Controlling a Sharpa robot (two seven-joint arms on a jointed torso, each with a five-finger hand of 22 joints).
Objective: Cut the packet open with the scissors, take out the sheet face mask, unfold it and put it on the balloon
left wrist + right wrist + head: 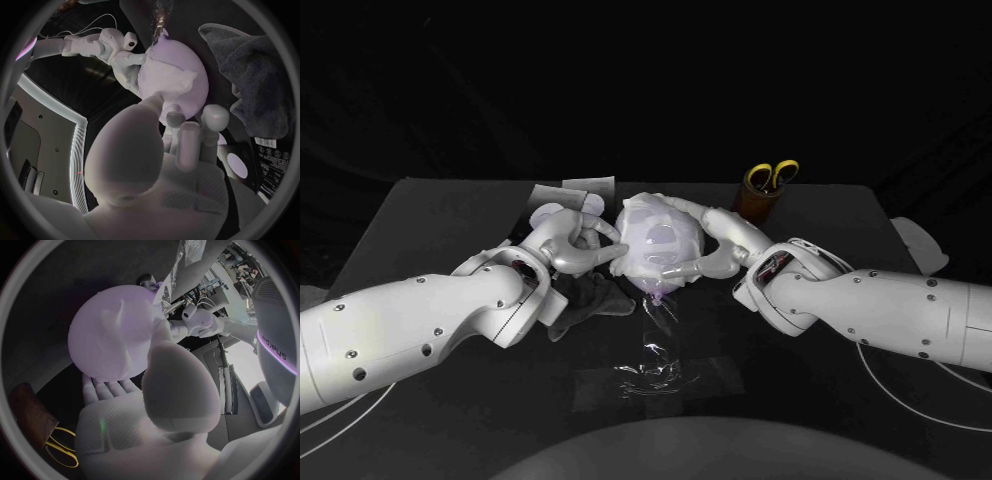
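The pale balloon (655, 243) stands at the table's middle with the white sheet face mask (166, 80) draped over it. My left hand (571, 240) is at the balloon's left side, where its thumb (152, 102) presses the mask's edge and its fingers curl beside the balloon (190, 92). My right hand (714, 238) cups the balloon (115, 337) from the right, thumb (172, 365) against it and fingers beneath. The yellow-handled scissors (772, 177) stand in a brown cup (759, 203) at the back right. The cut packet (564, 193) lies behind my left hand.
A dark cloth (593, 301) lies on the table under my left forearm. A clear plastic piece (646, 376) sits on the table in front of the balloon. The packet's printed face (267, 165) lies beside the dark cloth (256, 75).
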